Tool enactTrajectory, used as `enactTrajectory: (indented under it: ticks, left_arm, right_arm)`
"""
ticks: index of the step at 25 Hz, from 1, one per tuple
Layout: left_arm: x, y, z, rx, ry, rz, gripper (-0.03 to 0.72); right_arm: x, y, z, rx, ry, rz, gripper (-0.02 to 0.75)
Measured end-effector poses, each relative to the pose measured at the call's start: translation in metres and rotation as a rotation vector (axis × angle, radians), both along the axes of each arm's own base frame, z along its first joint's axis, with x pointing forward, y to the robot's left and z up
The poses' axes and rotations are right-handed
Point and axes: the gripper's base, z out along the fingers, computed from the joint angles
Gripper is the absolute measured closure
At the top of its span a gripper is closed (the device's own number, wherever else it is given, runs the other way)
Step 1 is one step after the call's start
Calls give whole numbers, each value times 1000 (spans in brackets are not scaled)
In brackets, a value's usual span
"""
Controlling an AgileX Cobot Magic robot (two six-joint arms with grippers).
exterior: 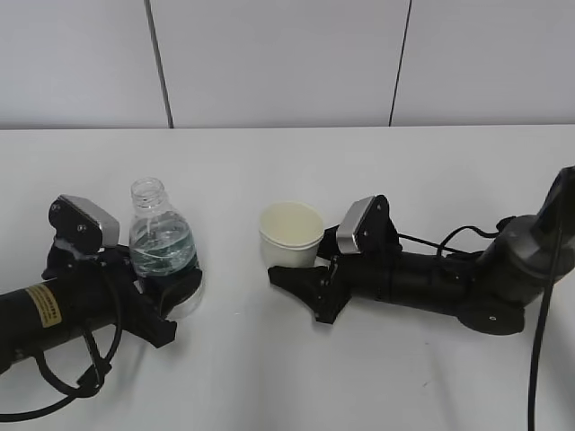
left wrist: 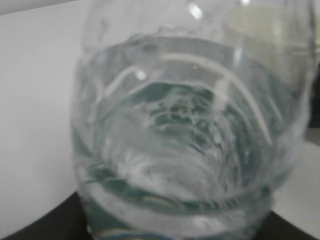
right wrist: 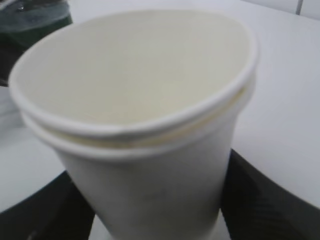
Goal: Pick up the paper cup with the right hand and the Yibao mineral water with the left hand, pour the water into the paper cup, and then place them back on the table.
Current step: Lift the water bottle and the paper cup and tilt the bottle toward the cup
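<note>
The Yibao mineral water [exterior: 160,241] stands upright at the left, capless and part full, with its green label low between the fingers. It fills the left wrist view [left wrist: 185,135]. My left hand [exterior: 171,289], the arm with the yellow label, is part open around its lower half; dark fingers [left wrist: 45,225] show at the bottom corners. The paper cup [exterior: 291,233] is upright and empty near the middle. Close up in the right wrist view it [right wrist: 145,120] shows a doubled rim pressed oval. My right hand [exterior: 301,274] is shut on its lower part, with fingers [right wrist: 272,200] against both sides.
The white table [exterior: 269,377] runs back to a pale panelled wall [exterior: 269,63]. Black cables [exterior: 63,386] loop under the left arm, and others [exterior: 458,238] trail behind the right arm. Bottle and cup stand about a hand's width apart.
</note>
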Motion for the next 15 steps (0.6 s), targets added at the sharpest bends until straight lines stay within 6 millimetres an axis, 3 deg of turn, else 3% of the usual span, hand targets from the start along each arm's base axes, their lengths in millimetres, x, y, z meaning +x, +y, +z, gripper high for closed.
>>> enactTrajectory:
  ticks: [6, 15]
  left_arm:
    - [8, 8, 18, 86, -123, 87, 324]
    - [28, 13, 41, 120, -263, 190, 324]
  right_arm:
    - [-2, 5, 29, 33, -11, 76, 197]
    - [-6, 13, 36, 39, 57, 211, 197]
